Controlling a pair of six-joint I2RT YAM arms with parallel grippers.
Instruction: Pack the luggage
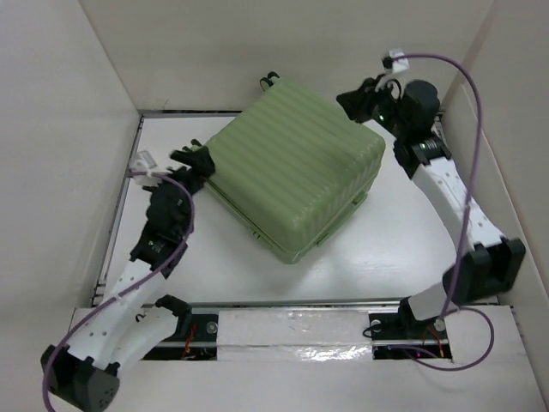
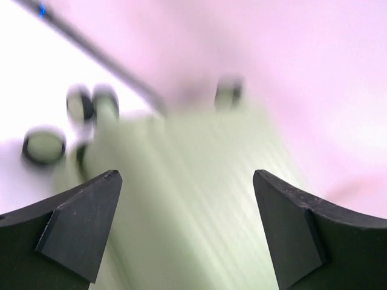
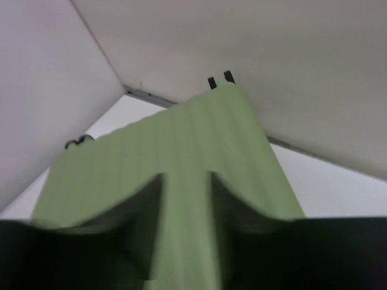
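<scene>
Left hand (image 2: 186, 181) open, right hand (image 3: 185, 181) nearly closed; 1 luggage (image 1: 296, 167), closed, btwn the 2.

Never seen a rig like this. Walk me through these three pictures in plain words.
These are two robot arms, left arm and right arm, bolted at the near edge of a white table. The overhead picture shows both. The other two come from a camera on each wrist, looking past its own dark fingers. On the table lies one closed, ribbed, pale green suitcase. The left end effector sits at its left corner and the right end effector at its far right corner. The left one is open, the right one nearly closed, and both hold nothing.
</scene>
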